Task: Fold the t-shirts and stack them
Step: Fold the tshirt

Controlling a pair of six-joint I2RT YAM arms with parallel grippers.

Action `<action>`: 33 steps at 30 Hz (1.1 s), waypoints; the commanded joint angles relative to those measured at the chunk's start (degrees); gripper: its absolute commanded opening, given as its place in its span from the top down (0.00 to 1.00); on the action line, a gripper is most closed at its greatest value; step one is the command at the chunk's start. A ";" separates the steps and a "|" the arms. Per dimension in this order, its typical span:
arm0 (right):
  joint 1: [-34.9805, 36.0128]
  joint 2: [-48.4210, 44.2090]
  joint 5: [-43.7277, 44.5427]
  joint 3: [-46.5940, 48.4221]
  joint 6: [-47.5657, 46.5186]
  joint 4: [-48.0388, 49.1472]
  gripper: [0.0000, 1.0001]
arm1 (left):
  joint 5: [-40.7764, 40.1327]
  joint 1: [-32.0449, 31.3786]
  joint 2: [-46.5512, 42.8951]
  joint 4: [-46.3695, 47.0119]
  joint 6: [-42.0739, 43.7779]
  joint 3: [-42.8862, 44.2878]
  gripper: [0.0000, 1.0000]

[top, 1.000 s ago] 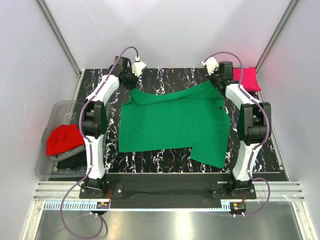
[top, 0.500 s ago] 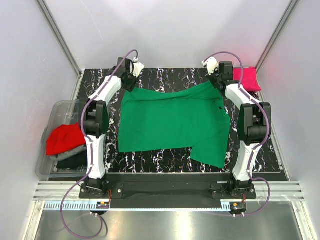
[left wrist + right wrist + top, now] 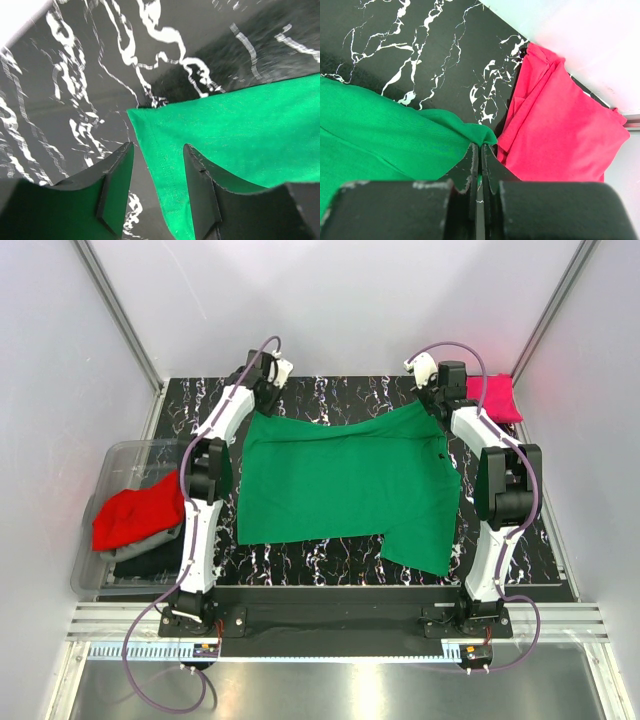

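The green t-shirt [image 3: 340, 485] lies spread on the black marbled table. My left gripper [image 3: 268, 380] hangs open just over its far left corner [image 3: 150, 117]; the cloth edge lies on the table between the fingers [image 3: 197, 175], which do not pinch it. Over at the far right corner, my right gripper [image 3: 437, 395] is shut on a bunched tip of the green t-shirt [image 3: 380, 130], the jaws [image 3: 480, 146] pressed together on the fabric. A folded magenta-pink t-shirt [image 3: 495, 397] lies at the far right corner of the table, right beside that grip [image 3: 555, 130].
A clear plastic bin [image 3: 115, 460] stands on the table's left side. It holds a red t-shirt [image 3: 135, 515] on top of grey and black ones [image 3: 140, 558]. White walls close in the table behind and at both sides.
My left gripper has opened and let go of the green t-shirt's far left corner, which now lies flat. The left arm has shifted slightly to the right. The right gripper has not moved.
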 commanded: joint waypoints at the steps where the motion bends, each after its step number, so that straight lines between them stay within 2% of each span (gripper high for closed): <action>1: 0.17 -0.34 -1.02 2.09 0.75 0.54 1.00 | -0.89 1.96 2.13 -0.22 -3.93 3.12 0.52; 5: 0.26 -0.78 -1.02 1.74 0.66 0.10 1.00 | 1.83 2.75 3.01 0.30 -6.39 4.69 0.51; 17: 0.87 -1.22 -0.75 1.12 0.13 -1.22 1.00 | 5.70 4.34 6.97 1.98 -6.75 8.04 0.52; 24: 1.14 -0.26 -0.49 3.14 0.04 -2.98 1.00 | 5.62 5.04 8.64 1.36 -7.63 8.57 0.54; 33: 1.40 0.71 -0.31 5.16 0.04 -5.88 1.00 | 6.58 6.27 10.22 2.33 -8.68 10.15 0.52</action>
